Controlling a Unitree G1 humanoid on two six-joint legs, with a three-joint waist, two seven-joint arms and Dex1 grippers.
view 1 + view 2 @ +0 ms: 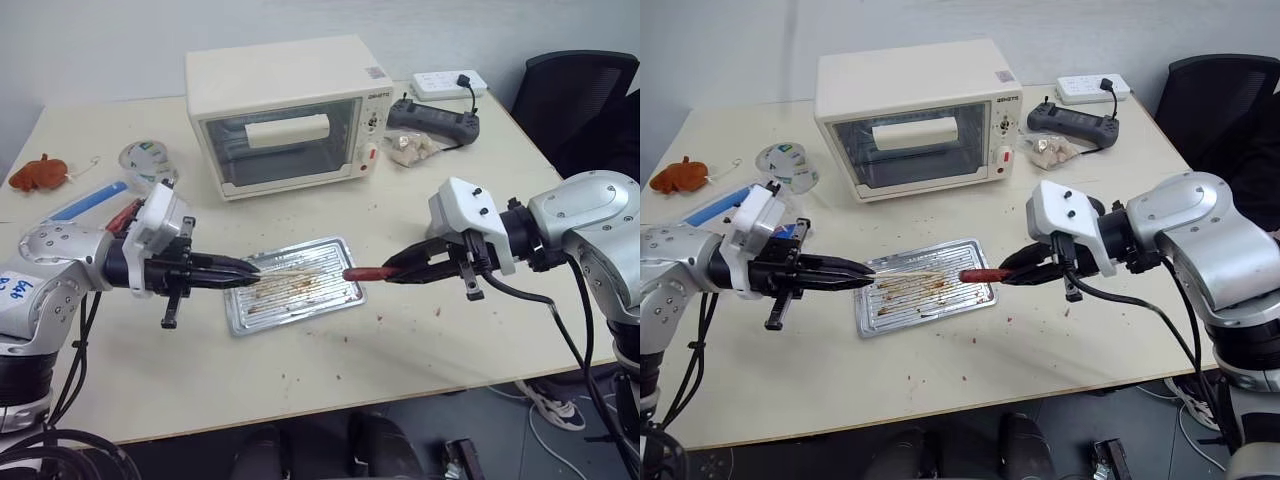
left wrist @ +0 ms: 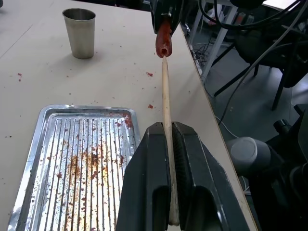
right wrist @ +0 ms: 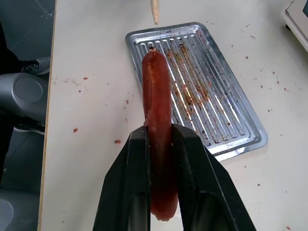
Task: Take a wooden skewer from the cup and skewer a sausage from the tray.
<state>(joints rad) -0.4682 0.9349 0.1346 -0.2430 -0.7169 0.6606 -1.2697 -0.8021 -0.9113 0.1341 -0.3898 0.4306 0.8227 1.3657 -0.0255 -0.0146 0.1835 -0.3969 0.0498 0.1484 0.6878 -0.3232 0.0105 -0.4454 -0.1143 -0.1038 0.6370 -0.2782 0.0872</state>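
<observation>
Both arms are up over the worktop (image 1: pixel 420 340) now, facing each other across the tray (image 1: pixel 330 297). On the left of the frame the left claw (image 1: pixel 245 268) is clamped shut on the wooden skewer (image 2: pixel 166 110), the pale stick running out between its black fingers (image 2: pixel 144 178) toward the middle of the picture. On the right, the right claw (image 1: pixel 395 270) is pinching the sausage (image 1: pixel 360 273), the reddish-brown piece sticking out past its fingertips toward the skewer. From the left wrist camera the skewer's point sits right at the sausage's cut end, touching or just short of it, hard to call. From the right wrist camera the sausage (image 3: pixel 158 144) is squeezed lengthwise between the two fingers (image 3: pixel 126 183), its far end over the tray's edge, and the skewer tip shows at the top of that frame. The tray itself lies flat in the centre, ridged and smeared with brown grease, with nothing on it. The steel cup (image 2: pixel 80 32) stands upright on the worktop, well apart from the tray. Behind, at upper centre, a cream toaster oven (image 1: pixel 290 115), and a white power strip (image 1: pixel 450 82) at upper right.
</observation>
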